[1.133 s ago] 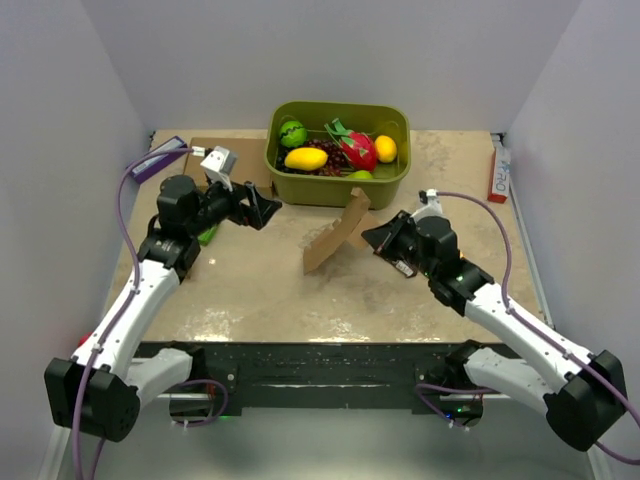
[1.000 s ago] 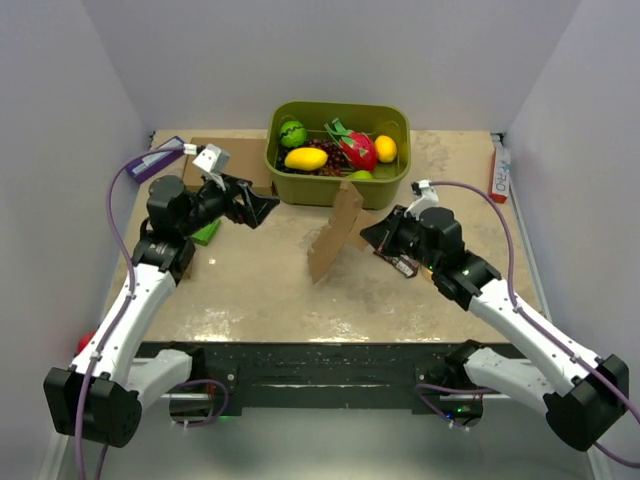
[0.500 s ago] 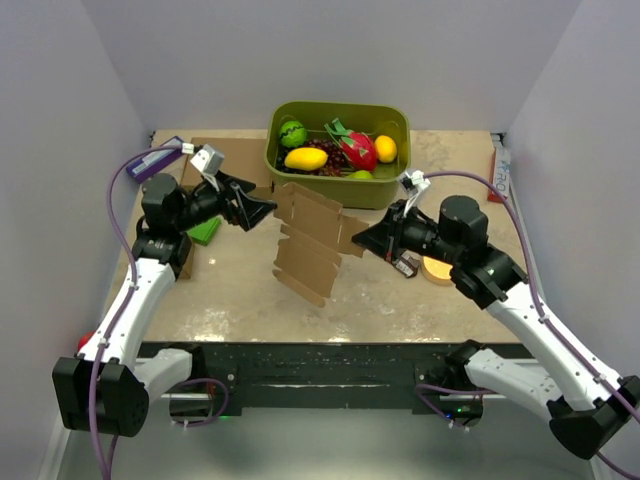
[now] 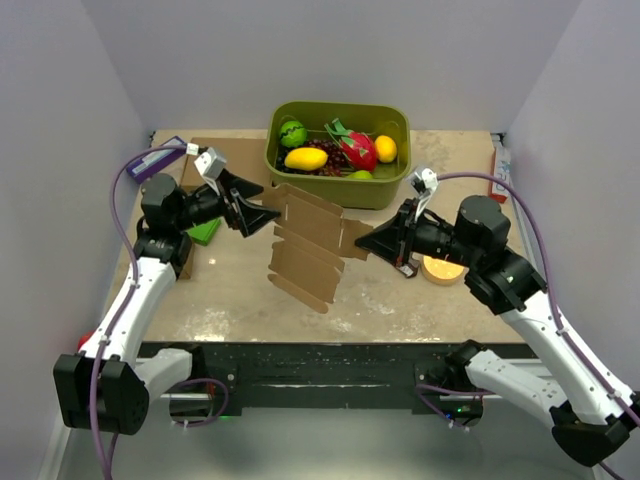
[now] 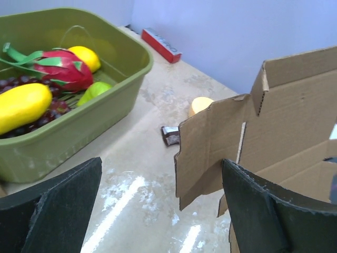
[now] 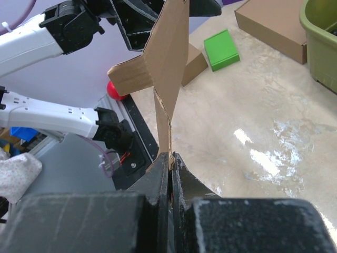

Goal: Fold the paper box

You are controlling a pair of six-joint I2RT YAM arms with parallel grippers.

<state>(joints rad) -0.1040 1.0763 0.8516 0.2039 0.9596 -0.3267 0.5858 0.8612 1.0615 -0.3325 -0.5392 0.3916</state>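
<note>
We see the paper box (image 4: 305,245) as a flat brown cutout with tabs and crease lines, held up in the air above the middle of the bench (image 4: 240,290), its face tilted toward the overhead camera. The right end effector (image 4: 365,243) is clamped on the cutout's right edge. In the right wrist view the two fingers (image 6: 181,171) press together with the cardboard pinched between them, and the sheet rises edge-on from there.

The left end effector (image 4: 265,215) sits at the cutout's upper left edge with its jaws spread wide. In the left wrist view the near edge of the cardboard stands in the gap between the two dark fingers (image 5: 58,211); we cannot tell whether either finger touches it.

Behind the cutout a green tub (image 4: 395,190) holds toy fruit, among them a yellow mango (image 4: 306,158) and a dragon fruit (image 4: 355,148). A large flat brown carton (image 4: 235,160) lies to the left of the tub, and a green block (image 4: 205,232) lies beside the left arm. Under the right arm there is an orange disc (image 4: 440,270) with a small dark wrapper (image 5: 169,136) just beside it. A red box (image 4: 499,170) lies along the right wall.
</note>
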